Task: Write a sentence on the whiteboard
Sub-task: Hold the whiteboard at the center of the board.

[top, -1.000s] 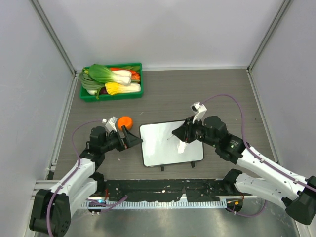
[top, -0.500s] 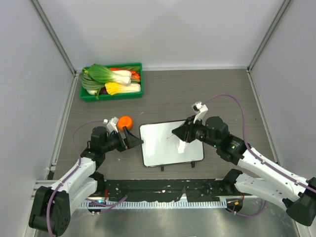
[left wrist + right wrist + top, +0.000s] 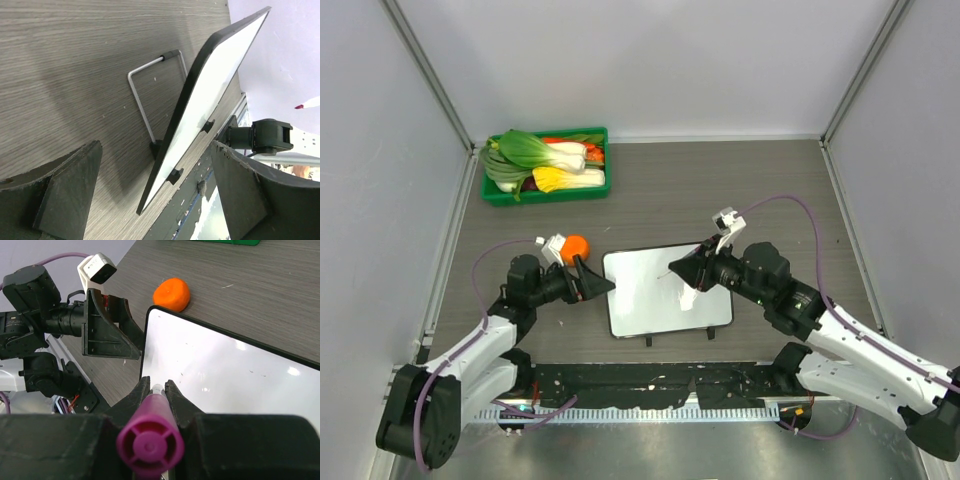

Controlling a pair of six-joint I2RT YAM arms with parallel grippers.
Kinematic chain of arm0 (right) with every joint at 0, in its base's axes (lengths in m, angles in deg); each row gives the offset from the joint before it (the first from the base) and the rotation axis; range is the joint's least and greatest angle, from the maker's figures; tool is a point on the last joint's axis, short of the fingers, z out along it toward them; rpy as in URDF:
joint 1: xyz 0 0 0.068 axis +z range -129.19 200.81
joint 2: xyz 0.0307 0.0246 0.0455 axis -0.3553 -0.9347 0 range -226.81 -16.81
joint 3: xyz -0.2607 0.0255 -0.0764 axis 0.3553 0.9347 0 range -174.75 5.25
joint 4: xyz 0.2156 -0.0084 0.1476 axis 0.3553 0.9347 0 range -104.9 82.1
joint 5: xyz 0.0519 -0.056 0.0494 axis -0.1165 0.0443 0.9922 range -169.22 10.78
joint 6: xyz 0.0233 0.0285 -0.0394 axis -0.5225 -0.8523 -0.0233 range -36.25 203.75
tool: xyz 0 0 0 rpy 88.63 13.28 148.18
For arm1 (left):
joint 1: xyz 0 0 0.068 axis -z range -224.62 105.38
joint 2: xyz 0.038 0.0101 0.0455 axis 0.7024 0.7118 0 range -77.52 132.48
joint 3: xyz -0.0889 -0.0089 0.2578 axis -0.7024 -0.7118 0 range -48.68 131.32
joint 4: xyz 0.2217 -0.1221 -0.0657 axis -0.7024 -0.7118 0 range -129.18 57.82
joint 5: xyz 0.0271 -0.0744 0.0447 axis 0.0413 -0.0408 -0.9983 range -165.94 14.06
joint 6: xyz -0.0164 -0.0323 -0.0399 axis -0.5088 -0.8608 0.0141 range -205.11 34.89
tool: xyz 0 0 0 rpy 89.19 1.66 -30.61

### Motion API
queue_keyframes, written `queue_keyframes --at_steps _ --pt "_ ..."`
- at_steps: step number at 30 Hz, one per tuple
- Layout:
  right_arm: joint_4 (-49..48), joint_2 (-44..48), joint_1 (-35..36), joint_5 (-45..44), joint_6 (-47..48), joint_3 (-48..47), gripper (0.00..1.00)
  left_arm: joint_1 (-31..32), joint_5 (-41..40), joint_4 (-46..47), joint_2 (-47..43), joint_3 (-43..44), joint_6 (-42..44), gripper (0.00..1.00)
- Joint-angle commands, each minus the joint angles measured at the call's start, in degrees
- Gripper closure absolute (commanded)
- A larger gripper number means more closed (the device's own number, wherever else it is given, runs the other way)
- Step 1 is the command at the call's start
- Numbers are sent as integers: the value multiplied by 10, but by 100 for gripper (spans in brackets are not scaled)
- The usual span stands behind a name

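Observation:
The whiteboard [image 3: 665, 290] stands tilted on its wire stand in the middle of the table, and its face shows no writing. My right gripper [image 3: 682, 270] is over its right half, shut on a magenta marker [image 3: 150, 440] that points down at the board [image 3: 225, 375]. The marker's tip [image 3: 305, 104] is a little off the surface. My left gripper [image 3: 601, 284] is open at the board's left edge. In the left wrist view the board [image 3: 210, 95] shows edge-on between and beyond my fingers [image 3: 65, 190], apart from them.
An orange [image 3: 574, 245] lies just behind my left gripper, near the board's far left corner; it also shows in the right wrist view [image 3: 172, 294]. A green tray [image 3: 545, 165] of vegetables stands at the back left. White walls enclose the table.
My left gripper has moved a little to the right, up to the board's left edge. My right gripper with the marker has shifted slightly over the board.

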Motion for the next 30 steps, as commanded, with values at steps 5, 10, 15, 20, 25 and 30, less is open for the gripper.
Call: queue_keyframes --at_steps 5,10,15,20,25,30 --pt "-64 -34 12 0 8 -8 99 33 35 167 46 -9 16 12" --pt "-61 -38 14 -5 5 -11 99 49 46 176 76 1 35 13" --pt "-62 -33 15 -12 3 -2 99 51 45 177 86 -2 53 13" --pt "-62 -36 15 -11 -1 3 99 50 44 185 96 -2 67 14" --pt "-57 -39 15 -13 -3 -3 99 50 59 202 123 7 71 19" --pt "-58 -44 15 -18 -4 -3 99 51 67 207 149 16 82 24"
